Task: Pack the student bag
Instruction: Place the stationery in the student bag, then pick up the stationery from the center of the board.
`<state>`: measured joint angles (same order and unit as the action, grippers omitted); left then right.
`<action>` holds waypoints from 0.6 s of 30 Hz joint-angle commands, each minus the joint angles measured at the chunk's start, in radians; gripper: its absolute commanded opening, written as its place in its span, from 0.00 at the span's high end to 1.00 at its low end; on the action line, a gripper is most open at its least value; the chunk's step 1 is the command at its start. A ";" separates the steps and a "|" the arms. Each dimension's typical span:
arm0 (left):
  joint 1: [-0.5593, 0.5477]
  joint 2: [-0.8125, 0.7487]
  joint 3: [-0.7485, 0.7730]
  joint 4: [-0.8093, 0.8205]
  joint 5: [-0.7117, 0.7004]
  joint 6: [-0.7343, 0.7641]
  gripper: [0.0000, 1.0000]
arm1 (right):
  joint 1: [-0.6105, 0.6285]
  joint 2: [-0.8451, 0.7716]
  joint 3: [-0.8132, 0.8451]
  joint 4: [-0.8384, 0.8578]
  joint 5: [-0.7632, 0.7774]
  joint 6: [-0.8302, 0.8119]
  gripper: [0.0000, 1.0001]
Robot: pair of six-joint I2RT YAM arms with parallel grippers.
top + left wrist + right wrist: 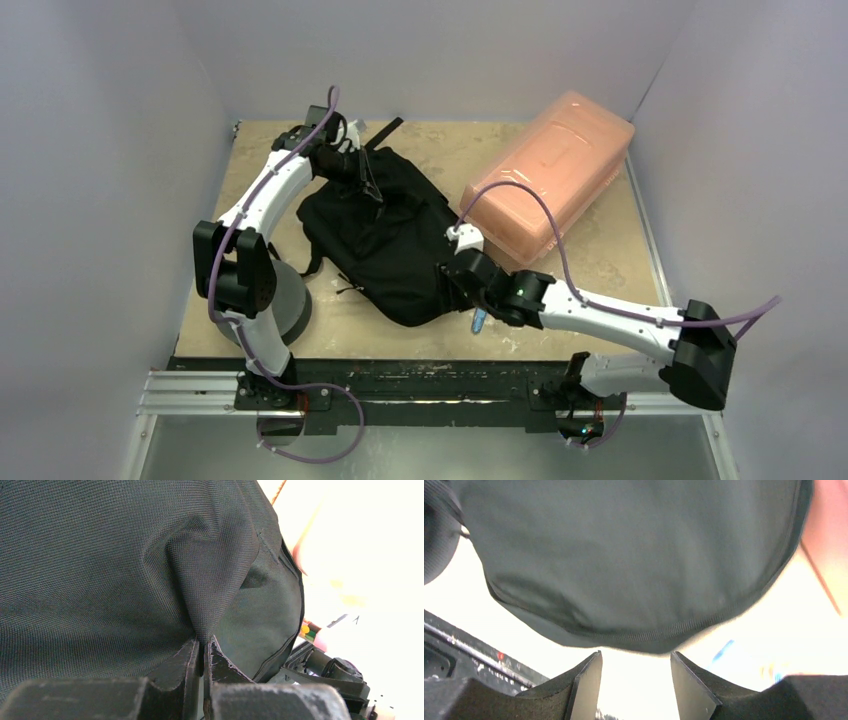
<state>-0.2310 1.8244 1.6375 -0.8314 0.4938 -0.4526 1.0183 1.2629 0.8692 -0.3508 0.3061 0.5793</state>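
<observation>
a: left wrist view: the left gripper (202, 652) is clenched on a pinched fold of the student bag (100, 570).
b: and the right gripper (636, 680)?
a: jaws apart, nothing between them, just off the bag's rounded seam. the bag lies on the table (600, 270), beside the pink plastic box (555, 170).
b: then lift that fold steadily, i'd say, so the right can take the edge squarely.

No readable text, label, brand, number or sign found on student bag (385, 240) or pink plastic box (555, 165); none elsewhere.
</observation>
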 commanded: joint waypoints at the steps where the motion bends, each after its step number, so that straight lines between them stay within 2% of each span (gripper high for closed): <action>1: 0.003 -0.034 0.014 0.018 0.034 -0.005 1.00 | 0.085 -0.137 -0.078 -0.213 0.138 0.261 0.43; 5: 0.002 -0.030 0.014 0.014 0.029 -0.001 1.00 | 0.123 -0.193 -0.089 -0.334 0.176 0.373 0.42; 11: 0.002 -0.034 0.009 0.012 0.026 0.002 1.00 | 0.121 -0.274 0.040 -0.517 0.339 0.365 0.29; 15: 0.002 -0.037 0.003 0.013 0.029 0.001 1.00 | 0.106 -0.304 0.123 -0.672 0.519 0.407 0.15; 18: 0.002 -0.040 0.002 0.014 0.029 0.002 1.00 | 0.042 -0.332 0.127 -0.694 0.540 0.387 0.12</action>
<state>-0.2310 1.8244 1.6375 -0.8333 0.4911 -0.4522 1.1225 0.9688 0.9600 -0.9169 0.6903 0.9360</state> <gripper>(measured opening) 0.022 0.870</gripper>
